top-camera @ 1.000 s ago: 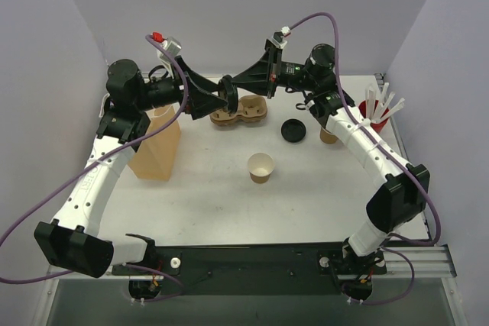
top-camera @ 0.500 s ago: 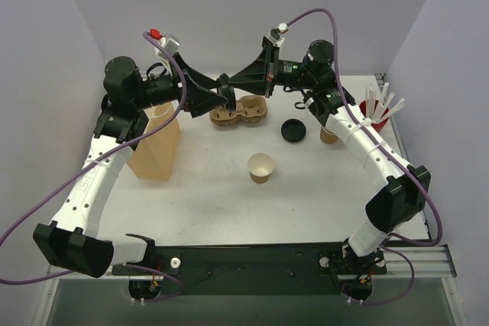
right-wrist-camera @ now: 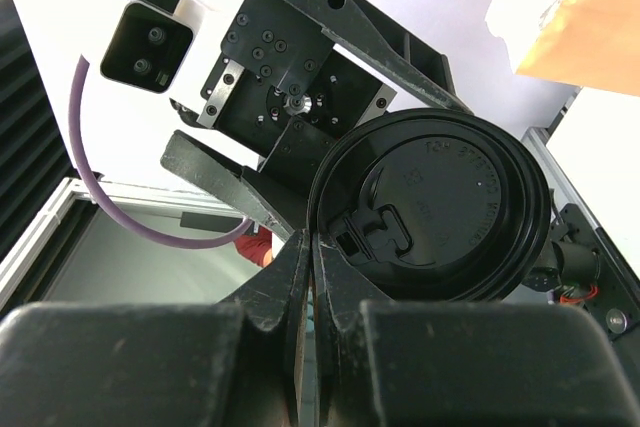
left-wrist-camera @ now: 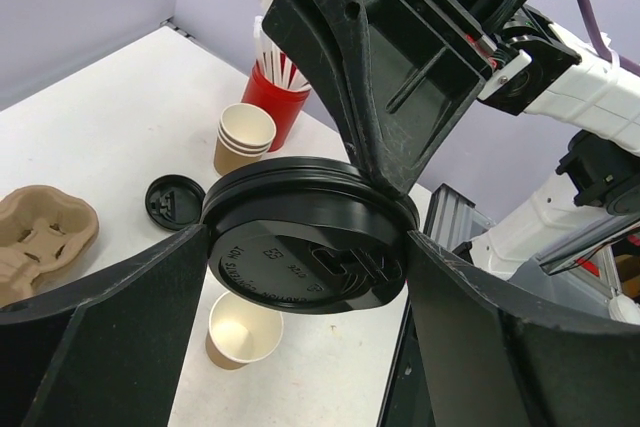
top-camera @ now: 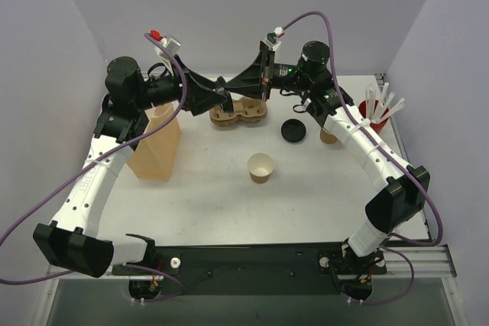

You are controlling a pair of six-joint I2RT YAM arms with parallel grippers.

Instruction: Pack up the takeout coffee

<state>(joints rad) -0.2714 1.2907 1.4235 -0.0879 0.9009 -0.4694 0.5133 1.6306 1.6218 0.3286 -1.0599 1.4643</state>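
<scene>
No cup with its lid on shows, so the takeout coffee as such is out of view. A round black lid [left-wrist-camera: 305, 267] hangs in the air above the back of the table. My right gripper [right-wrist-camera: 312, 247] is shut on its rim. My left gripper [left-wrist-camera: 308, 237] spans the lid [top-camera: 226, 91] edge to edge, a finger touching each side. An unlidded kraft cup [top-camera: 260, 167] stands upright mid-table, empty inside [left-wrist-camera: 243, 332]. A second black lid [top-camera: 293, 130] lies flat to its back right.
A moulded cup carrier [top-camera: 239, 112] sits under the two grippers. A brown paper bag [top-camera: 157, 146] stands open at the left. At the right are a stack of tan cups [top-camera: 328, 137] and a red cup of white sticks [top-camera: 374, 116].
My left gripper's fingers have come in onto the lid's edges. Both wrists have shifted slightly at the meeting point; nothing on the table has moved.
</scene>
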